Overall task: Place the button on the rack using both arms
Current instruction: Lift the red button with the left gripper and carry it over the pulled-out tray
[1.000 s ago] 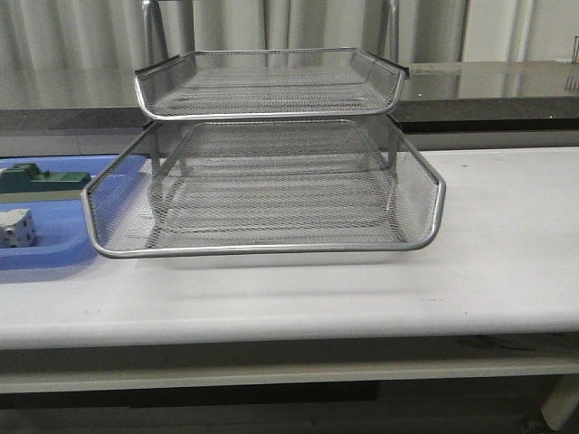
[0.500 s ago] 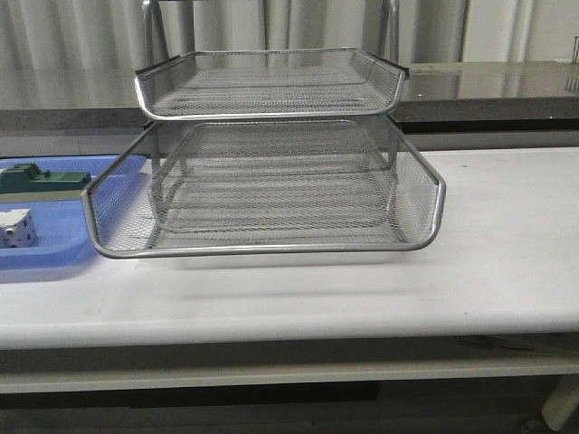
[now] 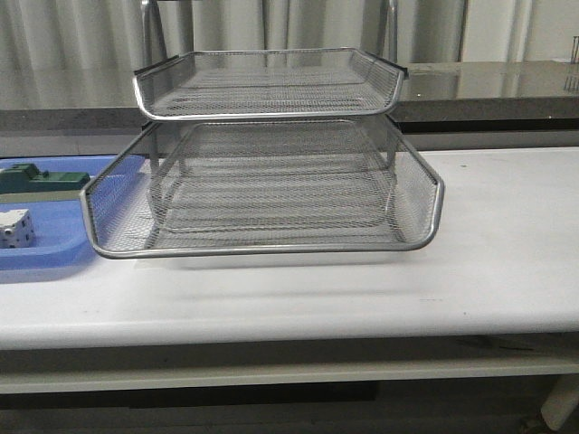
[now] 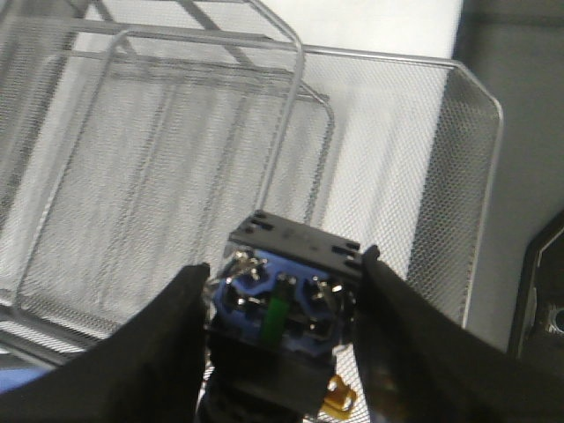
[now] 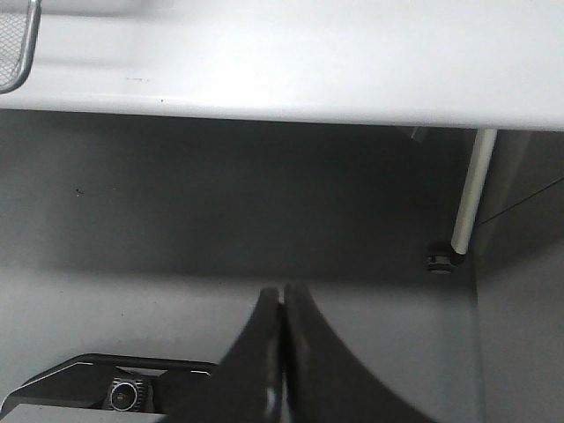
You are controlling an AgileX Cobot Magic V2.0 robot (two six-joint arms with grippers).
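- The rack point(image 3: 271, 163) is standing in the middle of the white table point(image 3: 507, 235), its silver mesh trays facing the near edge; the lower tray is jutting out nearer than the upper one.
- A blue tray point(image 3: 41, 249) is lying on the table just left of the rack, partly behind the rack's left corner as seen from the front.
- A green block point(image 3: 41, 179) is resting at the far side of the blue tray, and a white cube-like block point(image 3: 16, 228) with dark dots is sitting nearer in it.
- The left gripper point(image 4: 282, 304) is holding the button point(image 4: 286, 291) over the mesh of the rack point(image 4: 370, 159), clear of the wire; the two black fingers point(image 4: 167, 326) are pressing on either side of the button's body.
- Only the button's black and blue terminal end is showing, with silver screws and a green strip; the red cap is hidden.
- The right gripper point(image 5: 282, 344) is hanging out past the table's edge point(image 5: 291, 62), higher than the table top, well apart from the rack, its fingers pressed together with nothing between them.
- A white table leg point(image 5: 467, 198) is showing off to one side of that gripper.
- No arm is showing in the front view.
- No brand, label or writing is legible anywhere.
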